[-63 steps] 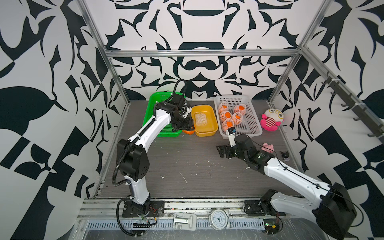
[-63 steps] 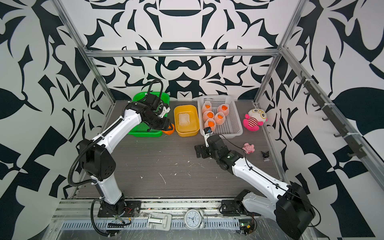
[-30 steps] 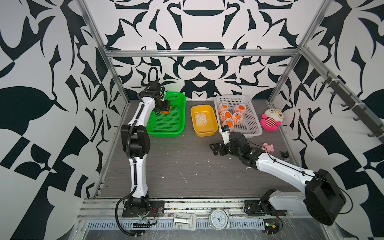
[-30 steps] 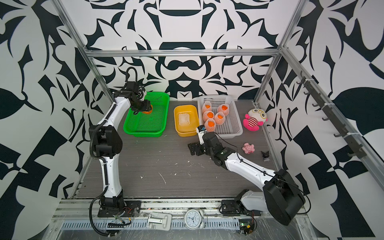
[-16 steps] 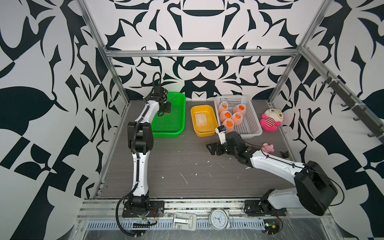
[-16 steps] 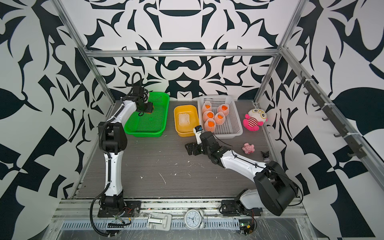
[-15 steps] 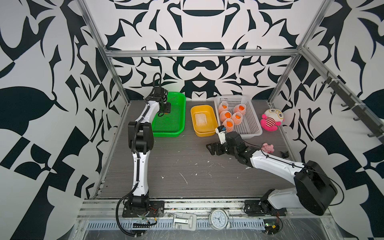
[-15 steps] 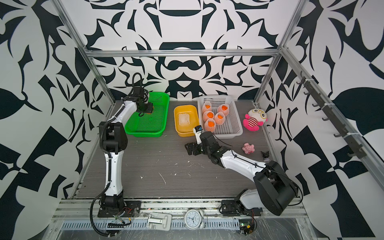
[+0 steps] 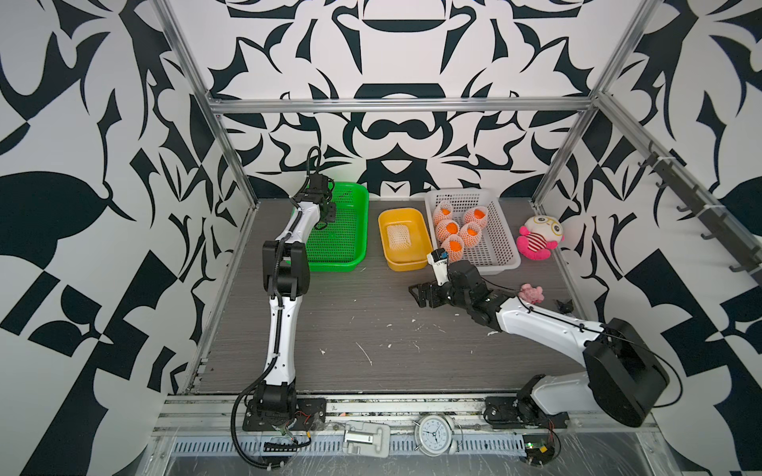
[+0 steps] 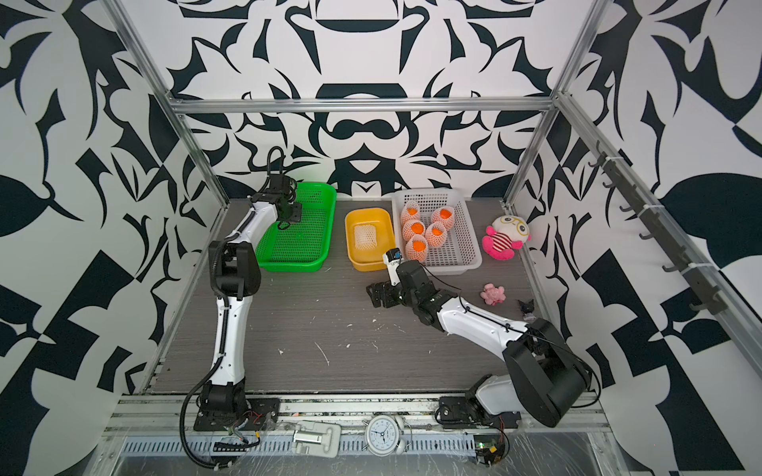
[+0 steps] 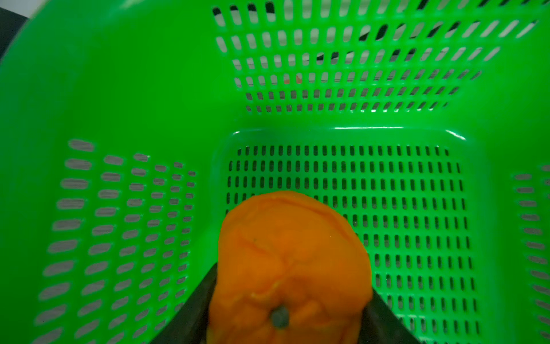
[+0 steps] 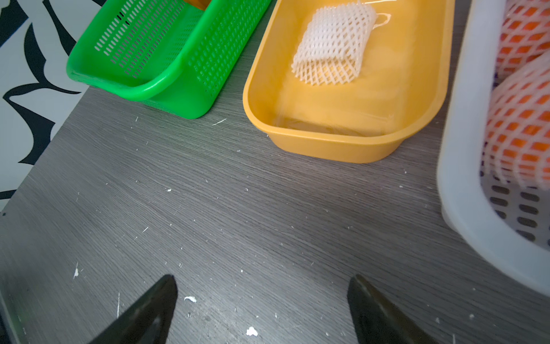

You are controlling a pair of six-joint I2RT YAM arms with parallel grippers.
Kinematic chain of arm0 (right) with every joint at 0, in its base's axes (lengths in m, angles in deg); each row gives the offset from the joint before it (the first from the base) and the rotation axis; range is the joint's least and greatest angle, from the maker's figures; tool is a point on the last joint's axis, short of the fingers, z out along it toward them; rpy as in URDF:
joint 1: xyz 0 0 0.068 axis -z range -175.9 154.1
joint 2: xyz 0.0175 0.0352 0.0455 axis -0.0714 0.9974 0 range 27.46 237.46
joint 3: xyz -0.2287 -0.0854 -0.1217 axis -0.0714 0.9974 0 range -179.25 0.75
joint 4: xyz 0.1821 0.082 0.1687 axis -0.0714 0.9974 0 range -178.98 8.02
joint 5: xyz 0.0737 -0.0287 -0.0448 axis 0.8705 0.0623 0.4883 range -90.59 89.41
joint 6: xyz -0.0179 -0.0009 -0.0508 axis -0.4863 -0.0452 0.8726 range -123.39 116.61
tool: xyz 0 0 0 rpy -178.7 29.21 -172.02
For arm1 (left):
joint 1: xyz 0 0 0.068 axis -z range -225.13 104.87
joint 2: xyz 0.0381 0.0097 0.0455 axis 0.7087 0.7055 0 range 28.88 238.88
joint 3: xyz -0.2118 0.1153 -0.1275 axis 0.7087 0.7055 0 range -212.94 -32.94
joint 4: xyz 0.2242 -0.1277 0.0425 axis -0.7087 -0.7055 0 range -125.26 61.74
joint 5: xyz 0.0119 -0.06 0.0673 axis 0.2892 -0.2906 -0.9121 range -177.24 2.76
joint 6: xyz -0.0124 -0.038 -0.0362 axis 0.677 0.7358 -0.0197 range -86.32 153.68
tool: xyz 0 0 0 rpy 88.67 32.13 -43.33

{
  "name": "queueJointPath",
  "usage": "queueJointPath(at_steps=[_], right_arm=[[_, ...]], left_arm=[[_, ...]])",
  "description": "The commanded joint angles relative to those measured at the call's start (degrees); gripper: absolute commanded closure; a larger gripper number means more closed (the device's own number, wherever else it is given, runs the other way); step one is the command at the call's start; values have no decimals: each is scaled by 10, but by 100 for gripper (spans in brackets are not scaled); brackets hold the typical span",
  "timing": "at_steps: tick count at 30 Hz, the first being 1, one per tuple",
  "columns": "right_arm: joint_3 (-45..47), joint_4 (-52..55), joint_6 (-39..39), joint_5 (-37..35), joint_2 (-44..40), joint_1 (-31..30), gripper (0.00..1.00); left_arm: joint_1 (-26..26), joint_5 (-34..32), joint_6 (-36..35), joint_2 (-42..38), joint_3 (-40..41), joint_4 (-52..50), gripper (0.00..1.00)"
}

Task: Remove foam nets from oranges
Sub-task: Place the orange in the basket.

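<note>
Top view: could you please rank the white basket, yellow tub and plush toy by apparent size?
1. white basket
2. yellow tub
3. plush toy
All sit similarly far back, so nearness hardly matters.

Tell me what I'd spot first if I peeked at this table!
Probably the bright green basket at the back, where the left gripper holds a bare orange above its floor. Next come the five oranges wearing white foam nets in the white basket, and the pink plush toy sitting beside that basket.
</note>
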Motion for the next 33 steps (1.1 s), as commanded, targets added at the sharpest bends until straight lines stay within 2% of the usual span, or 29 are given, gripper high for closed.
queueJointPath(at_steps=[1,10,18,22,27,33], right_arm=[[-24,-20,-13,14,6,-4,8],[-5,-23,-27,11,-11,-6,8],[5,-19,-32,4,-28,-8,8],[5,-12,-32,3,-38,-10,8],[5,-5,-33,2,-48,-13,8],[2,5,-31,-2,-56,-15,7]], left_arm=[[0,-26,6,18,-24,18,60],[0,-32,22,38,-33,58,58],[0,-43,17,41,-31,66,49],[0,-44,18,37,-31,62,39],[5,-45,8,21,-22,66,20],[11,-45,0,7,-18,55,16]])
